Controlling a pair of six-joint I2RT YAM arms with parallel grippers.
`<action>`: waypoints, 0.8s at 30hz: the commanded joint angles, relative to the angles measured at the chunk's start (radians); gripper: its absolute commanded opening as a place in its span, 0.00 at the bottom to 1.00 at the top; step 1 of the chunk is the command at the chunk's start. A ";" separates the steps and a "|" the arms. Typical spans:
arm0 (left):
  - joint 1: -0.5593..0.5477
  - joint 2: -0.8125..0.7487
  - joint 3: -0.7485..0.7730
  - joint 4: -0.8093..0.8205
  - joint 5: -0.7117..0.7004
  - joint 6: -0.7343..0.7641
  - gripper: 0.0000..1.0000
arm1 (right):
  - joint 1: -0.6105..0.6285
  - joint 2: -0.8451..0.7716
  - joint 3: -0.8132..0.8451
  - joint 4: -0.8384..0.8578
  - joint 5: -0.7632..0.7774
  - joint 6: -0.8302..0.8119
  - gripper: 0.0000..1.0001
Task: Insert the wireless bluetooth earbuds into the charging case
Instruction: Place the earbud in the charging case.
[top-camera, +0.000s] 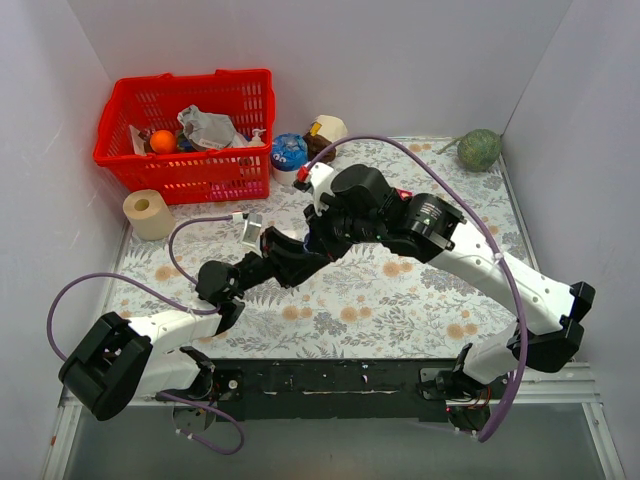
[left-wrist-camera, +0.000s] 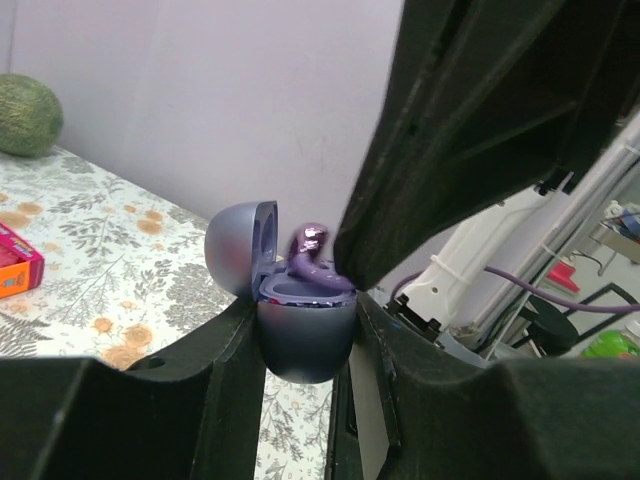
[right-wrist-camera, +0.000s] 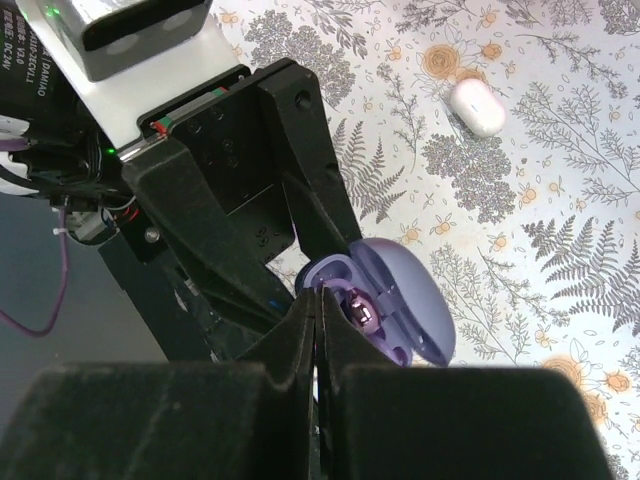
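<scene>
My left gripper (left-wrist-camera: 305, 335) is shut on the lower half of the purple charging case (left-wrist-camera: 305, 345), holding it upright above the table with its lid (left-wrist-camera: 235, 245) hinged open. A purple earbud (left-wrist-camera: 312, 255) sits in the case's opening and sticks up a little; it also shows in the right wrist view (right-wrist-camera: 360, 315). My right gripper (right-wrist-camera: 317, 300) is shut, its fingertips pressed together at the case's rim (right-wrist-camera: 340, 272), right beside the earbud. In the top view both grippers meet at mid-table (top-camera: 308, 250). A closed white case (right-wrist-camera: 477, 107) lies on the floral cloth. The other earbuds are out of view.
A red basket (top-camera: 185, 130) of items stands at the back left, with a paper roll (top-camera: 148, 213) in front of it. A blue-lidded tub (top-camera: 289, 152) and a white-brown object (top-camera: 325, 130) stand at the back. A green melon (top-camera: 480, 148) is at the back right. A red box (left-wrist-camera: 15, 262) lies on the cloth.
</scene>
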 joint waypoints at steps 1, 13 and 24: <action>-0.006 -0.022 0.050 0.111 0.087 -0.066 0.00 | 0.007 -0.042 -0.046 0.058 0.003 -0.069 0.01; -0.006 -0.012 0.087 0.195 0.228 -0.244 0.00 | 0.002 -0.128 -0.118 0.127 -0.084 -0.158 0.01; -0.004 0.051 0.096 0.402 0.313 -0.384 0.00 | 0.004 -0.235 -0.189 0.118 -0.264 -0.255 0.01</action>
